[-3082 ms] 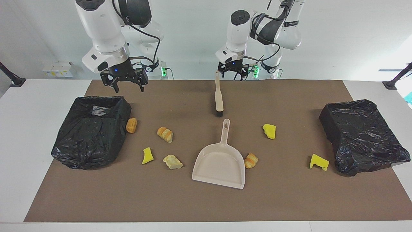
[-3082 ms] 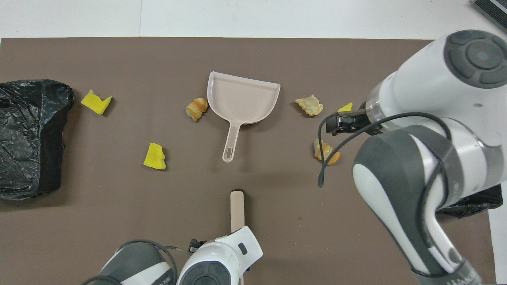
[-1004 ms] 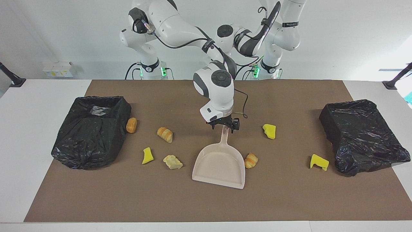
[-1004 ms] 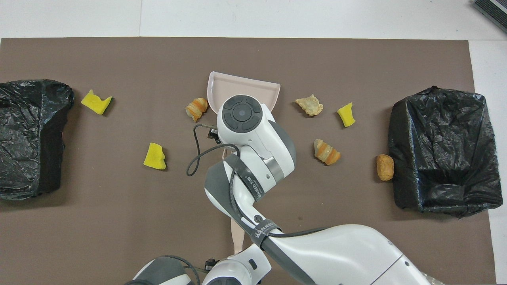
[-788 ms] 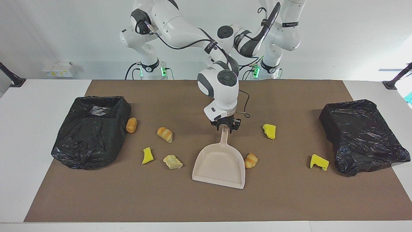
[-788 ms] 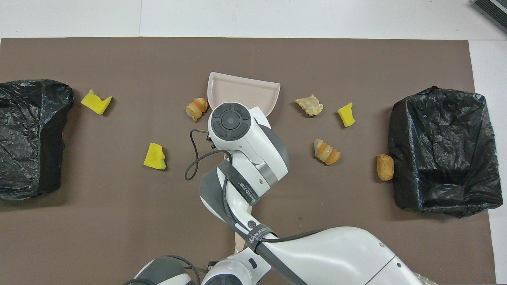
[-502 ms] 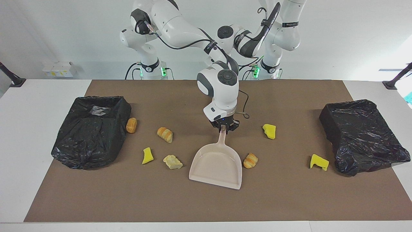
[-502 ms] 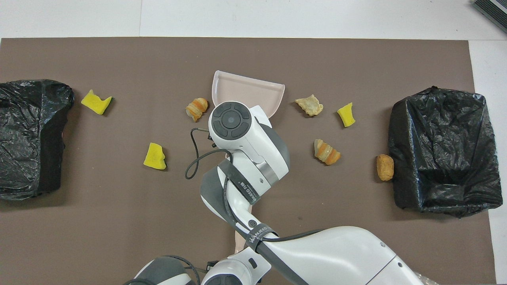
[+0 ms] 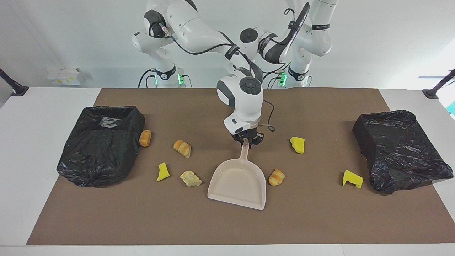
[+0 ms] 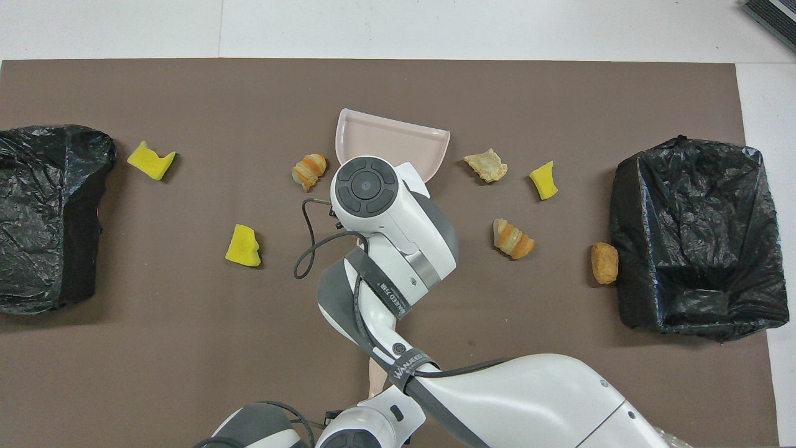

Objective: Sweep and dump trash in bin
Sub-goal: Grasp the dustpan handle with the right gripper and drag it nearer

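Right gripper (image 9: 247, 142) clamps the dustpan (image 9: 237, 183) handle at mid-table.

Seven trash (image 9: 276, 177) scraps lie loose on the mat (image 9: 227, 227), none in either bin (image 9: 101, 142). A pan swung wide could knock the pastry beside it away. The left gripper, hidden by the right arm near the brush (image 10: 375, 376), cannot be read; that arm crowds its sweep path.

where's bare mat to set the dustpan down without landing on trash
Freest: the wide mat strip along the edge farthest from the robots, past the dustpan. Also bare: the strip nearest the robots, between the two black bins. Crowded: the middle band, where all seven scraps lie, one pastry right beside the pan.
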{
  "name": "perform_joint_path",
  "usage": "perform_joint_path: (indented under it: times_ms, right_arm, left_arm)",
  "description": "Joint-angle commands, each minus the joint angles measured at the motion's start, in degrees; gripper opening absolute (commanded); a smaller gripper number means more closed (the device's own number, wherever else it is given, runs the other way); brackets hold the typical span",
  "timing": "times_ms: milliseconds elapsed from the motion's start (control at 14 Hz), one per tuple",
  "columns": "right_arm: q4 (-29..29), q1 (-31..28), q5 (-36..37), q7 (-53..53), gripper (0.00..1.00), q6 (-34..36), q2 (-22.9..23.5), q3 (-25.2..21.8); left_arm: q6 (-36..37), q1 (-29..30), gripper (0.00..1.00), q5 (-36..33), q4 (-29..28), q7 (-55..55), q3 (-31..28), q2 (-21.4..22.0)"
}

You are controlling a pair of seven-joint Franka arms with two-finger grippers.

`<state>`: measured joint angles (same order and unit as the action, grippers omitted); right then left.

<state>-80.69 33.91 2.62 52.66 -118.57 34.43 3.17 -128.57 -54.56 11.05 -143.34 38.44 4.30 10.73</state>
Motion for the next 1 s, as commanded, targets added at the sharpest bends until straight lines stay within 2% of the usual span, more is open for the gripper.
perform_joint_path:
  times_ms: [0, 72, 215, 358, 573, 932]
  right_arm:
    - [0.36, -1.92, 1.34, -4.13, 0.00, 1.40, -2.34, 0.26]
    - [0.27, -2.44, 1.34, -7.19, 0.00, 2.37, -3.39, 0.35]
    - [-1.21, -3.93, 0.47, -14.21, 0.00, 2.90, -5.76, 0.35]
    - [-4.37, -5.78, 0.02, -20.55, 0.00, 3.25, -8.84, 0.52]
    - [-4.91, -7.80, 0.02, -31.79, 0.00, 7.37, -10.51, 0.52]
    - [-5.09, -10.36, 0.02, -57.53, 0.00, 15.37, -12.98, 0.44]
  left_arm:
    - [-1.07, -1.42, 0.49, 1.08, -0.45, -0.20, -0.96, -0.54]
    - [-1.07, -1.42, 0.40, 1.16, -0.45, -0.20, -0.96, -0.54]
    - [-0.11, -1.42, 0.02, 1.08, -0.02, -0.46, -0.96, -0.62]
    - [1.73, -1.07, 0.00, 1.08, 0.77, -0.47, -1.13, -0.01]
    - [12.61, 1.82, 0.00, 0.73, 6.04, -0.29, -1.57, 0.43]
    - [16.50, 10.86, 0.00, -1.20, 6.40, -0.99, -1.57, 6.39]
